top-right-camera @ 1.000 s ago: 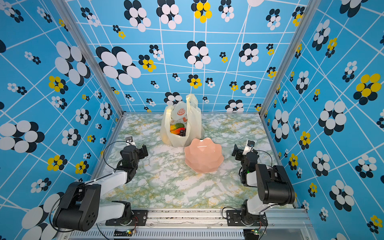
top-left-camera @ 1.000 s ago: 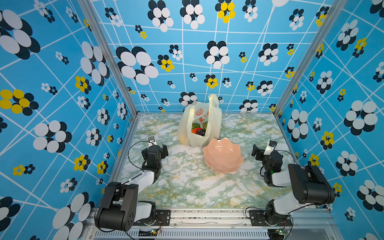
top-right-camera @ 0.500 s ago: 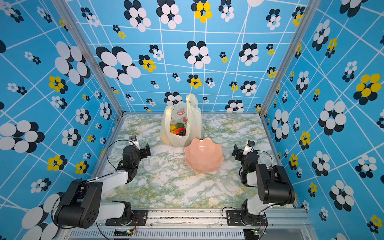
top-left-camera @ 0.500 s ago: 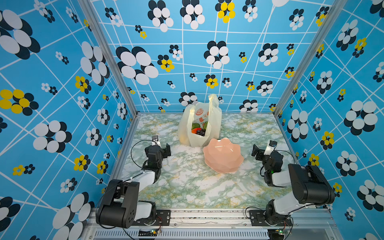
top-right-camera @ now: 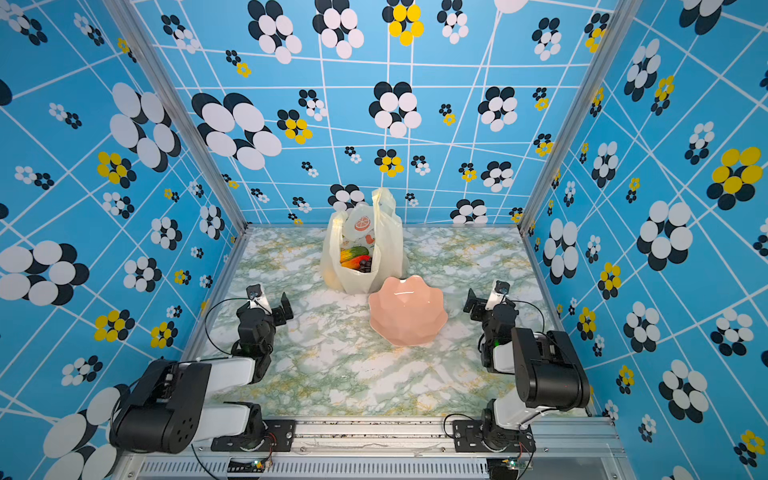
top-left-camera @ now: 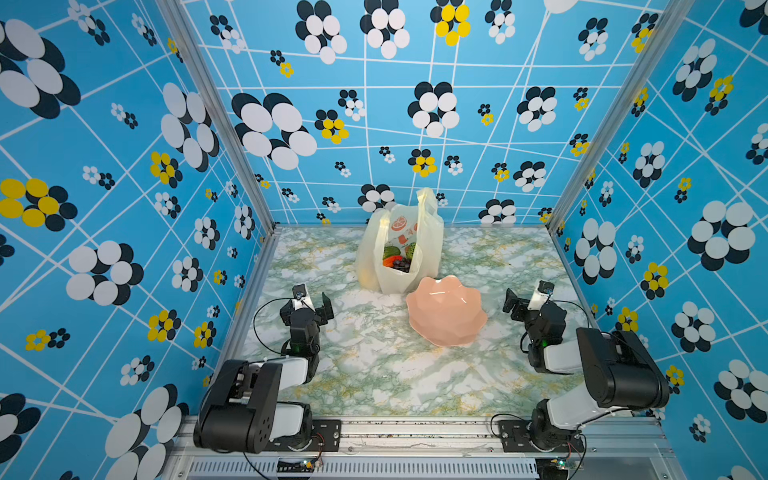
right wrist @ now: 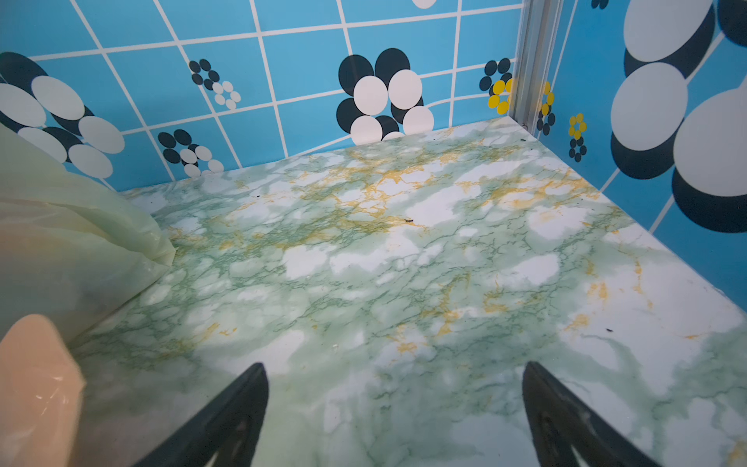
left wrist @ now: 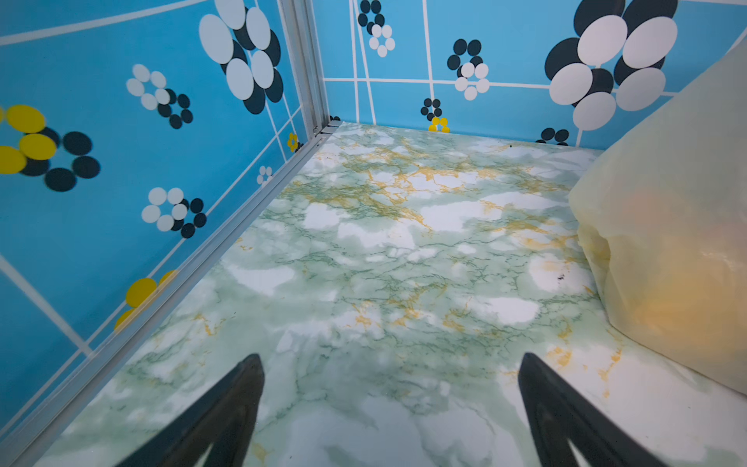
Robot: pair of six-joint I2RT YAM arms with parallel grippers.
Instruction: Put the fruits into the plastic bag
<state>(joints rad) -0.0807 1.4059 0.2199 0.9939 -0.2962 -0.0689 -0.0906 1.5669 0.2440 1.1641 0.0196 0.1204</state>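
Note:
The plastic bag [top-left-camera: 428,249] [top-right-camera: 388,249] stands upright near the back wall with its mouth open. Inside it lie the fruits [top-left-camera: 397,259] [top-right-camera: 355,257]: green, orange-red and dark purple pieces show in both top views. My left gripper [top-left-camera: 313,297] [top-right-camera: 270,297] [left wrist: 390,360] hangs open and empty over the table, left of the bag and apart from it. Right of the bowl, my right gripper [top-left-camera: 524,297] [top-right-camera: 484,297] [right wrist: 395,367] is open with nothing between its fingers. The bag's side [left wrist: 667,242] [right wrist: 60,234] shows in both wrist views.
An empty pink scalloped bowl [top-left-camera: 446,309] [top-right-camera: 407,309] [right wrist: 36,384] sits just in front of the bag, between the two grippers. Blue patterned walls close the marbled table [top-left-camera: 374,374] on three sides. Both arm bases stand at the front rail.
My left gripper has shifted a little toward the left wall and its arm has turned slightly. The right arm, bag and bowl have not moved.

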